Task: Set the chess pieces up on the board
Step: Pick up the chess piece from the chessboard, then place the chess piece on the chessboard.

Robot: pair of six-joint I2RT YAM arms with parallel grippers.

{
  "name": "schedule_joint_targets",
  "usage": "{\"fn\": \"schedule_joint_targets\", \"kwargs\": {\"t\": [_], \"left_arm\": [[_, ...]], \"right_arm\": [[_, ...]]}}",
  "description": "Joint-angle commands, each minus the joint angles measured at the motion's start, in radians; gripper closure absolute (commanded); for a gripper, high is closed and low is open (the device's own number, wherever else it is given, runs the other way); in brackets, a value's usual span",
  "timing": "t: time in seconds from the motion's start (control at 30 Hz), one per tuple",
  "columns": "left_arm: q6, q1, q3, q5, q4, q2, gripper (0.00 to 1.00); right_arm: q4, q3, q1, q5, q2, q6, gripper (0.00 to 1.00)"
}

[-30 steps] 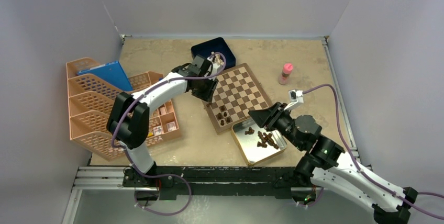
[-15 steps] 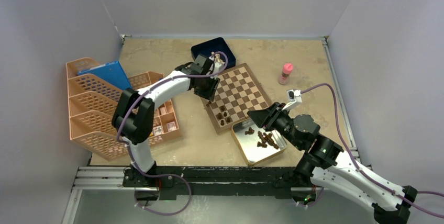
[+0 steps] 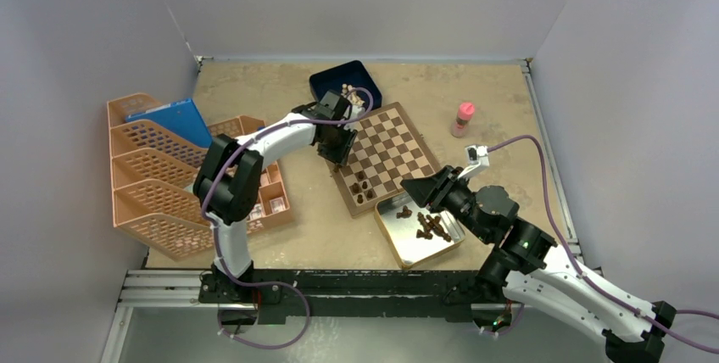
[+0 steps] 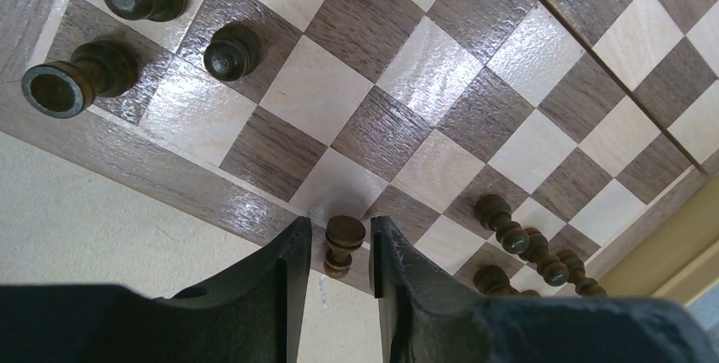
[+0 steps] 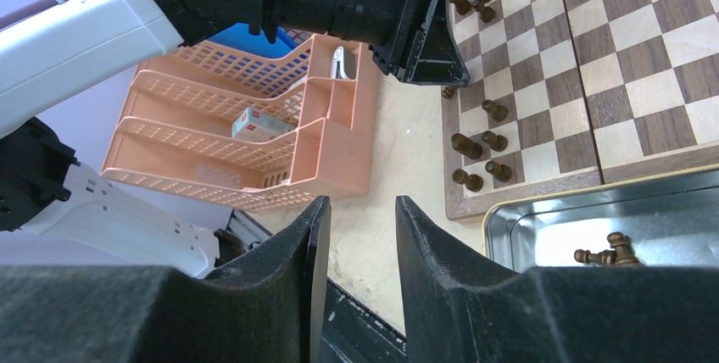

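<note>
The board [image 3: 392, 147] lies mid-table, with a few dark chess pieces [image 3: 360, 187] near its front-left corner. More dark pieces [image 3: 431, 227] lie in a silver tin [image 3: 398, 248]. My left gripper [image 3: 337, 149] is low over the board's left border. In the left wrist view its jaws [image 4: 339, 224] straddle an upright dark pawn [image 4: 342, 248] on the border, with narrow gaps on both sides. Other pieces [image 4: 231, 49] stand further along the board [image 4: 424, 66]. My right gripper [image 5: 356, 206] hangs open and empty above the tin's back edge.
A dark blue box [image 3: 332, 83] holding pale chessmen [image 3: 348, 92] sits behind the board. Orange mesh trays [image 3: 153, 176] with a blue folder [image 3: 174, 121] fill the left side. A pink-capped bottle [image 3: 464, 119] stands at the right.
My left arm has shifted, bringing its gripper slightly down and right along the board's left edge, and its jaws have narrowed. The right arm has not moved.
</note>
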Motion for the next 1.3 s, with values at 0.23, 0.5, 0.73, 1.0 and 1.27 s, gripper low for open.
{"fn": "schedule_joint_targets", "kwargs": {"t": [0.23, 0.5, 0.73, 1.0, 1.27], "left_arm": [[0.015, 0.004, 0.041, 0.017, 0.012, 0.03, 0.85], [-0.028, 0.004, 0.022, 0.057, -0.003, -0.046, 0.96], [-0.132, 0.02, -0.006, 0.081, 0.025, -0.161, 0.97], [-0.373, 0.036, -0.09, 0.365, 0.175, -0.363, 0.97], [-0.547, 0.046, -0.156, 0.527, 0.298, -0.512, 0.97]], "right_arm": [[0.043, 0.044, 0.003, 0.005, -0.003, -0.025, 0.63], [0.049, 0.04, 0.004, 0.016, 0.001, -0.027, 0.63], [0.107, 0.04, 0.004, 0.018, 0.031, -0.015, 0.63], [0.424, 0.071, 0.005, -0.022, 0.189, -0.178, 0.64], [0.786, 0.095, 0.029, -0.031, 0.42, -0.665, 0.65]]}}
